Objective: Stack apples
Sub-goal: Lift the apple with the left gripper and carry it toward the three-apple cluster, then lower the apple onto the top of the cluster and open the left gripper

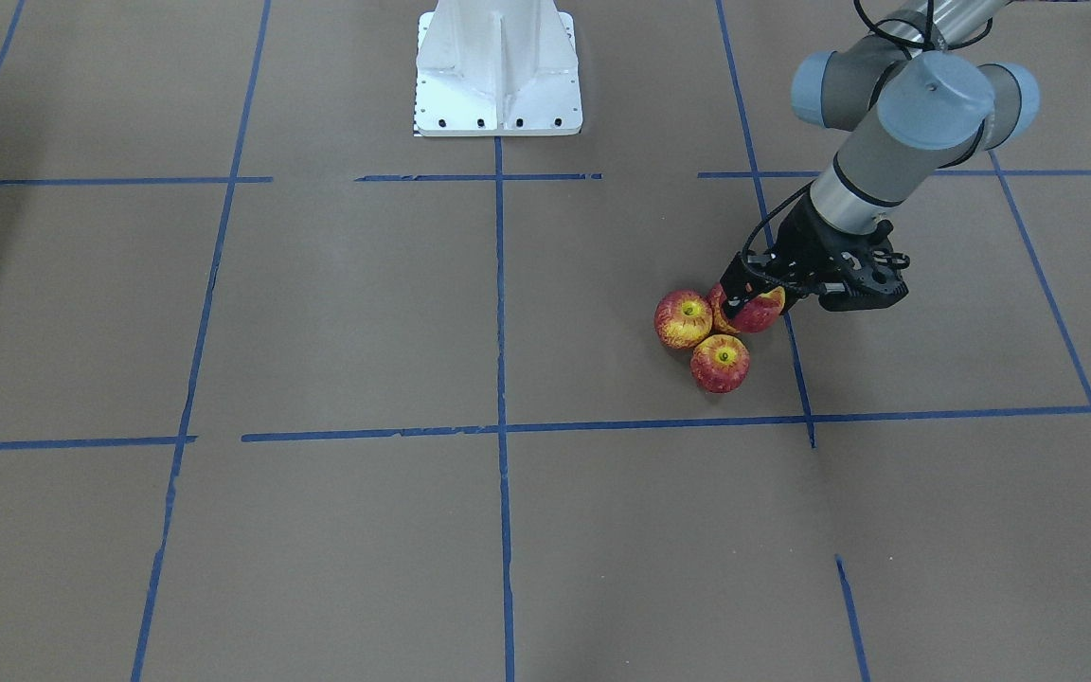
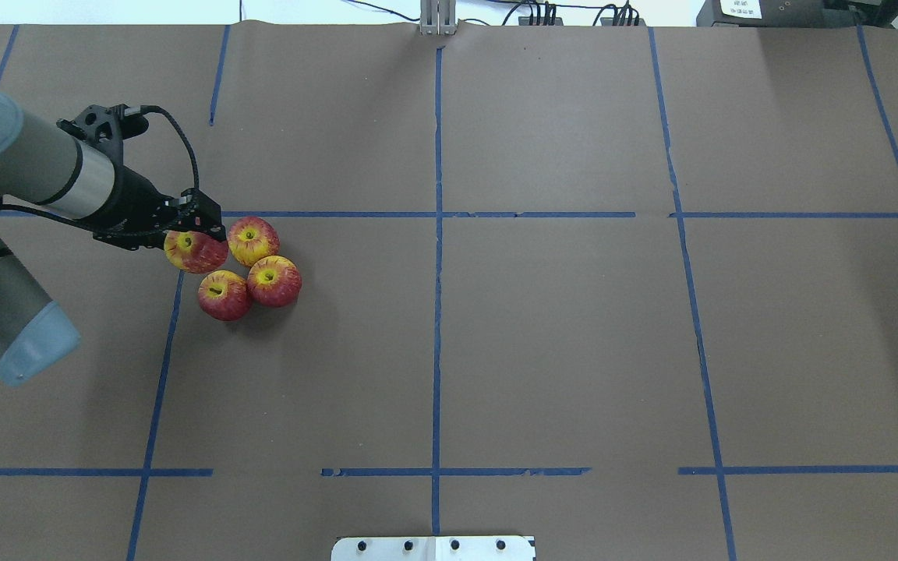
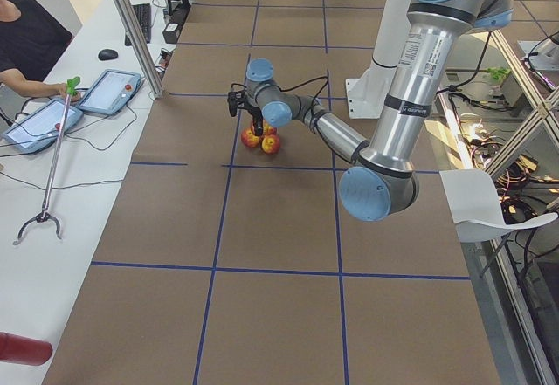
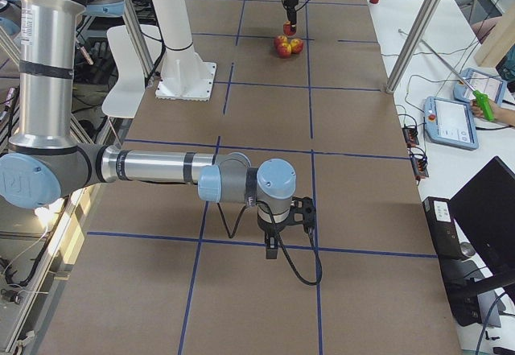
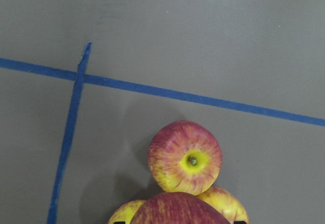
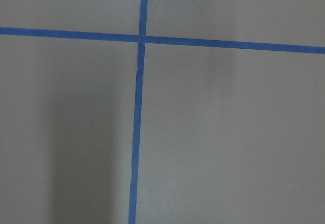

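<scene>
Three red and yellow apples sit stem-up in a tight cluster on the brown table: one [image 2: 252,240], a second [image 2: 273,280] and a third [image 2: 224,294]. My left gripper [image 2: 198,240] is shut on a fourth apple [image 2: 194,252] and holds it above the cluster, as the exterior right view shows with the held apple [image 4: 288,27] over the cluster [image 4: 286,47]. In the left wrist view the held apple [image 5: 175,210] fills the bottom edge over the cluster. My right gripper [image 4: 278,242] hangs over bare table far from the apples; I cannot tell whether it is open or shut.
Blue tape lines [image 2: 437,234] cross the brown table. The white robot base plate [image 1: 498,76] stands at the table's robot side. A side bench with tablets [image 3: 109,92], a grabber tool [image 3: 48,167] and an operator [image 3: 26,44] runs along the far side of the table.
</scene>
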{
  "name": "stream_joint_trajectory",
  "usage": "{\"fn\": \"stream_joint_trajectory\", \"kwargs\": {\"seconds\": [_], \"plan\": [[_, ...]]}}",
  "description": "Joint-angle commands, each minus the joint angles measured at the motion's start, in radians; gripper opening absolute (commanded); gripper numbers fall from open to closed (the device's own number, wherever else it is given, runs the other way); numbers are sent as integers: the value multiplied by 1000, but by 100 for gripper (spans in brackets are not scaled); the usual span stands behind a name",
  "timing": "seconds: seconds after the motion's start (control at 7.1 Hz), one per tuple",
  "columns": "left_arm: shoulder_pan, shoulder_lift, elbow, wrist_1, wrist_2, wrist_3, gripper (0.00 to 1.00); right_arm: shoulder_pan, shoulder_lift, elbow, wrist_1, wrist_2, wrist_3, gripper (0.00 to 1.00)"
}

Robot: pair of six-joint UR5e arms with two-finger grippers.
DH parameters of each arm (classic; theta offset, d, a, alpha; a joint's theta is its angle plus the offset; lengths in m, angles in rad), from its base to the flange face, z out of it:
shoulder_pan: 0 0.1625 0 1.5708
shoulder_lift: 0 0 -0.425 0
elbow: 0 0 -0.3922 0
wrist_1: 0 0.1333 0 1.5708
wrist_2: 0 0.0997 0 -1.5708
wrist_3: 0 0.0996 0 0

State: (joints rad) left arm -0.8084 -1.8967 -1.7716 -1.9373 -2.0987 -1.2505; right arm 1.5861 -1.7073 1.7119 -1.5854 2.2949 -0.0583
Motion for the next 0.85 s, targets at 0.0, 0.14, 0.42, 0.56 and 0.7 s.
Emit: {"fn": "stream_joint_trajectory", "kwargs": {"seconds": [0.0, 0.14, 0.42, 0.56, 0.7], "plan": [[12, -38, 14, 58, 19, 0, 0, 0, 0, 0, -1, 0, 0, 100], [34, -39, 14, 60, 47, 0, 0, 0, 0, 0, -1, 0, 0, 100], [51, -39, 11, 73, 49, -1, 0, 0, 0, 0, -1, 0, 0, 100], [57, -38, 12, 74, 49, -1, 0, 0, 0, 0, -1, 0, 0, 100], [60, -35, 12, 74, 49, -1, 0, 0, 0, 0, 1, 0, 0, 100]]}}
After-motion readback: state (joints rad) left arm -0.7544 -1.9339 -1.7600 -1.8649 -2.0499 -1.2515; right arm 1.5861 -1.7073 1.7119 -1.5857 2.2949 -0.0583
